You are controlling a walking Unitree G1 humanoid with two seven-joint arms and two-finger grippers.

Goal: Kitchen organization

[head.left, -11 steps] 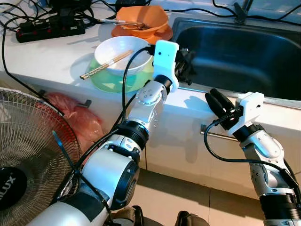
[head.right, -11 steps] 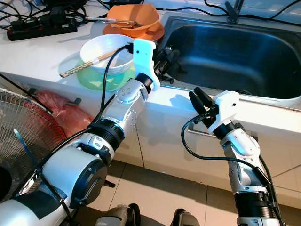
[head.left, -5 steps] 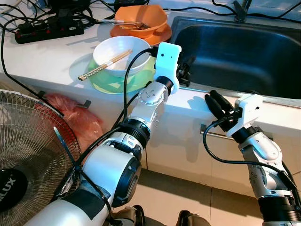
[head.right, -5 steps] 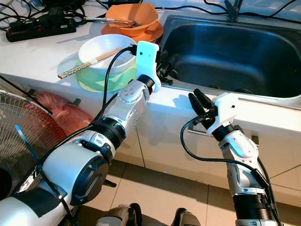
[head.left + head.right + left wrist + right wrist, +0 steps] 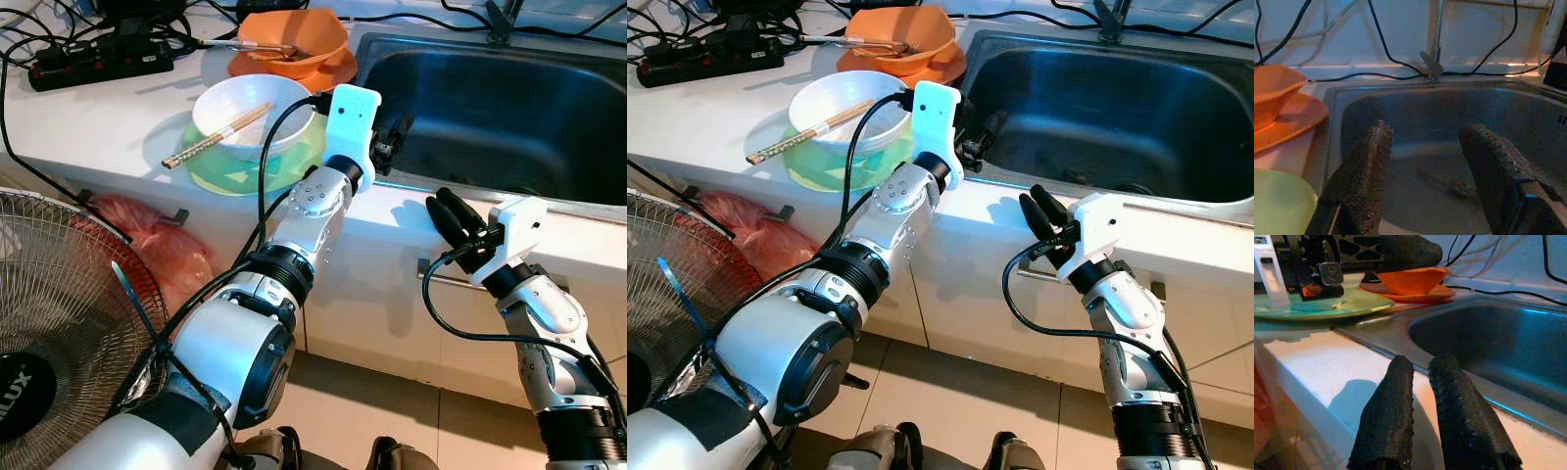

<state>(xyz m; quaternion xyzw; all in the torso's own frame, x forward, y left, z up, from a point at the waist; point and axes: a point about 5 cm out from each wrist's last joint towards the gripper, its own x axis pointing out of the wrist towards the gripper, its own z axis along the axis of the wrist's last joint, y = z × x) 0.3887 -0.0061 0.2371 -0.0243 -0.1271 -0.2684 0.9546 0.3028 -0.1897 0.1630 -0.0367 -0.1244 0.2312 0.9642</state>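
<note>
Dishes are what this kitchen tidying turns on, and none has reached the steel sink (image 5: pixel 509 108) so far as I can judge. The white bowl (image 5: pixel 253 113) sits in the green plate (image 5: pixel 235 168) on the white counter (image 5: pixel 98 122), just beside my left fingers on the side away from the basin, with a pair of wooden chopsticks (image 5: pixel 217 135) lying across its rim. Beyond it, further from me, an orange bowl (image 5: pixel 294 37) rests on an orange plate (image 5: pixel 328 69), with a utensil laid in it.

My left gripper (image 5: pixel 1425 171) is spread wide and holds nothing; it hangs at the basin's near edge, pointing into the sink. My right gripper (image 5: pixel 453 217) sits lower, at the front lip of the counter, its two fingers pressed almost together around nothing.

So the work looks barely begun: both stacks wait to be lifted, and I judge the white bowl the nearer candidate.

The bowls look glossy and hard, round and smooth-walled, likely slippery at the rim. The green plate is shallow and broad. The basin is dull brushed metal with rounded corners. My fingers' pads (image 5: pixel 1386 416) are black and pebbled, meant for grip.
</note>
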